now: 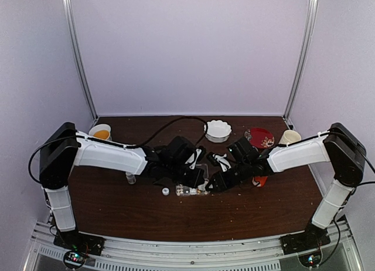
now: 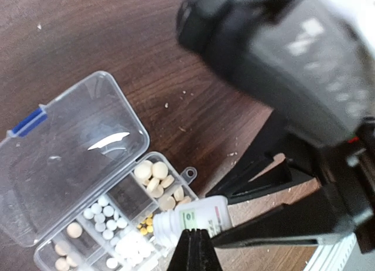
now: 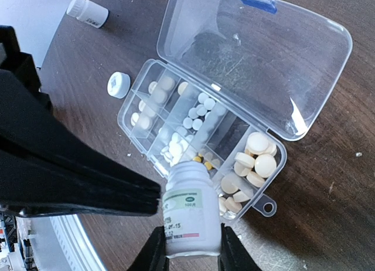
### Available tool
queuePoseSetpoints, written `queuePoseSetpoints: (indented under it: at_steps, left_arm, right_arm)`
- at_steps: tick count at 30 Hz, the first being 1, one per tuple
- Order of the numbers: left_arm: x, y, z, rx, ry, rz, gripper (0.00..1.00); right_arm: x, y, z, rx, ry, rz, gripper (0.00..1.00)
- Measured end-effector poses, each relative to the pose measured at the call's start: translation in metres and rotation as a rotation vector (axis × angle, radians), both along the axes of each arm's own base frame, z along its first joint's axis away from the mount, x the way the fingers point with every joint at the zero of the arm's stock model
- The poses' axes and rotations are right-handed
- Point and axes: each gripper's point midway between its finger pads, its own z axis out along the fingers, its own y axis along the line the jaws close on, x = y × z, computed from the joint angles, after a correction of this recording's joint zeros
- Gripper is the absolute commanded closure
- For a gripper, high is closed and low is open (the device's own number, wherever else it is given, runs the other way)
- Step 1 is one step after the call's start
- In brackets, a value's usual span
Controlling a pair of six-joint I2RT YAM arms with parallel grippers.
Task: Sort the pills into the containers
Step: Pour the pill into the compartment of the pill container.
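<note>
Right gripper (image 3: pixel 192 243): jaws partly apart, clamped on one uncapped white bottle (image 3: pixel 188 206), its mouth tipped over the one clear pill organizer (image 3: pixel 281 65), which lies lid-open just ahead of the fingertips with pills (image 3: pixel 258 156) grouped in its compartments, too many to count. Left gripper (image 2: pixel 196 250): fingers pressed together, holding nothing, the box ahead and left of its tips. Farther off to the left of the right gripper: one loose white cap (image 3: pixel 119 84) and one second white bottle (image 3: pixel 88 12) standing upright.
</note>
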Motion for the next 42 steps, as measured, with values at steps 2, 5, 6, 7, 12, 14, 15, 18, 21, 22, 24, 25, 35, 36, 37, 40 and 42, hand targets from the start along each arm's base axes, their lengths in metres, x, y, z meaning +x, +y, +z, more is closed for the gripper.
queuePoseSetpoints:
  at_steps: [2,5,6,7,12,14,15,18,21,22,24,25,35,36,37,40,42]
  left_arm:
    - [0.0,0.003,0.01,0.011,-0.018,0.002,1.0]
    - [0.003,0.006,0.03,0.003,-0.051,0.01,1.0]
    - [0.003,0.007,0.036,-0.002,-0.062,0.012,1.0]
    - [0.004,0.007,0.042,-0.009,-0.07,0.014,1.0]
    - [0.006,0.008,0.057,-0.03,-0.092,0.02,1.0]
    - [0.007,0.009,0.057,-0.024,-0.098,0.028,1.0]
    - [0.008,0.01,0.056,-0.019,-0.101,0.031,1.0]
    - [0.009,0.013,0.054,-0.002,-0.109,0.041,1.0]
    - [0.01,0.016,0.053,0.013,-0.114,0.047,1.0]
    - [0.011,0.017,0.053,0.019,-0.114,0.049,1.0]
    - [0.012,0.02,0.053,0.024,-0.117,0.054,1.0]
    - [0.013,0.02,0.054,0.024,-0.117,0.057,1.0]
    - [0.025,0.028,0.054,0.033,-0.124,0.076,1.0]
    - [0.026,0.028,0.054,0.032,-0.124,0.076,1.0]
    - [0.026,0.028,0.054,0.032,-0.125,0.078,1.0]
    - [0.028,0.026,0.054,0.031,-0.125,0.077,1.0]
    - [0.028,0.025,0.051,0.033,-0.121,0.075,1.0]
  right_arm:
    - [0.0,0.0,0.0,-0.001,-0.002,-0.001,1.0]
    - [0.001,0.0,0.0,-0.001,-0.003,-0.001,1.0]
    - [0.001,0.0,0.0,0.0,-0.003,-0.002,1.0]
    - [0.001,0.0,0.0,0.0,-0.003,-0.001,1.0]
    - [0.003,0.002,0.003,0.016,-0.017,-0.003,1.0]
    - [0.004,0.004,0.004,0.026,-0.022,-0.003,1.0]
    - [0.005,0.004,0.005,0.031,-0.024,-0.003,1.0]
    - [0.006,0.005,0.007,0.04,-0.031,-0.003,1.0]
    - [0.007,0.006,0.008,0.043,-0.035,-0.003,1.0]
    - [0.007,0.006,0.008,0.043,-0.036,-0.004,1.0]
    - [0.008,0.006,0.008,0.044,-0.036,-0.005,1.0]
    - [0.008,0.005,0.008,0.045,-0.037,-0.006,1.0]
    - [0.012,0.004,0.009,0.042,-0.045,-0.016,1.0]
    - [0.013,0.004,0.009,0.042,-0.048,-0.018,1.0]
    - [0.013,0.004,0.009,0.041,-0.05,-0.019,1.0]
    - [0.015,0.003,0.009,0.037,-0.051,-0.026,1.0]
    - [0.016,0.003,0.008,0.034,-0.053,-0.03,1.0]
